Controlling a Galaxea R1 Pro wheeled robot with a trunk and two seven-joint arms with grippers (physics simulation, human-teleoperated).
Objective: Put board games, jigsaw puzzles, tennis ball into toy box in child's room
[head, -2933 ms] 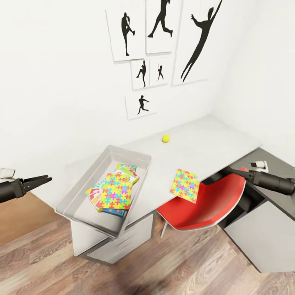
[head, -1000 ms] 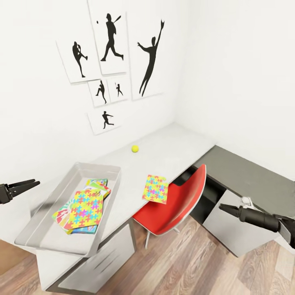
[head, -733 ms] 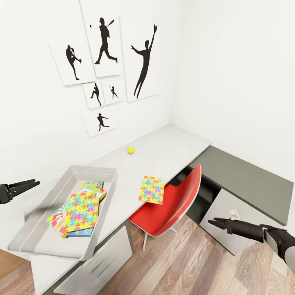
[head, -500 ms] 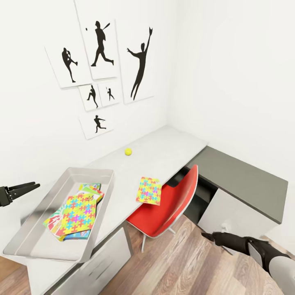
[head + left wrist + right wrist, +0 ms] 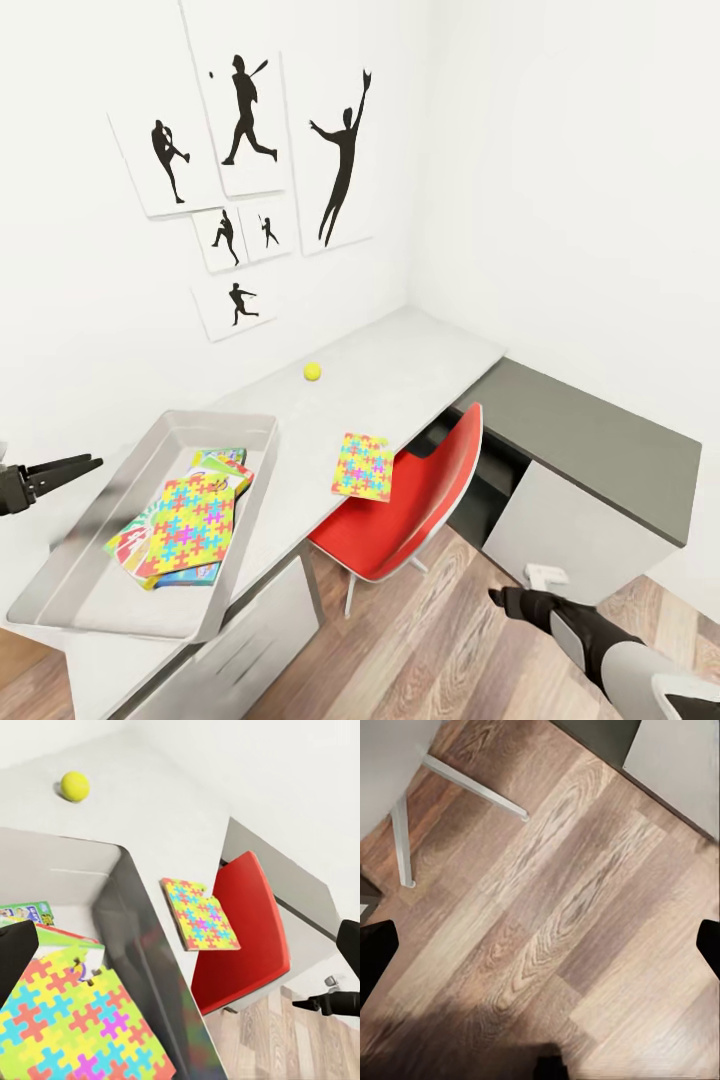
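The toy box (image 5: 60, 570) sits at the near left end of the table (image 5: 420, 350). In it, one jigsaw puzzle (image 5: 190, 515) (image 5: 75, 1027) lies on top of the SKIP-BO board game (image 5: 125, 545) and a green-edged one (image 5: 228, 462). The other jigsaw puzzle (image 5: 362, 466) (image 5: 199, 913) overhangs the table's front edge. Near the wall rests the tennis ball (image 5: 313, 372) (image 5: 74, 786). My left gripper (image 5: 70, 467) (image 5: 182, 949) hangs open and empty beside the box's left rim. High above the floor, my right gripper (image 5: 510, 600) (image 5: 542, 949) is open and empty. The bed is out of view.
A red chair (image 5: 420, 490) (image 5: 240, 937) is pushed under the table beside the overhanging puzzle, its legs (image 5: 472, 787) on the wood floor (image 5: 555, 930). A dark-topped cabinet (image 5: 590, 430) with a pale door (image 5: 570, 530) joins the table at the right. Silhouette pictures (image 5: 250, 120) hang above.
The camera turned right, so the scene slid left. My right arm dropped from beside the cabinet top to in front of the cabinet, still well above the floor. The left gripper sank slightly. The toys stayed put.
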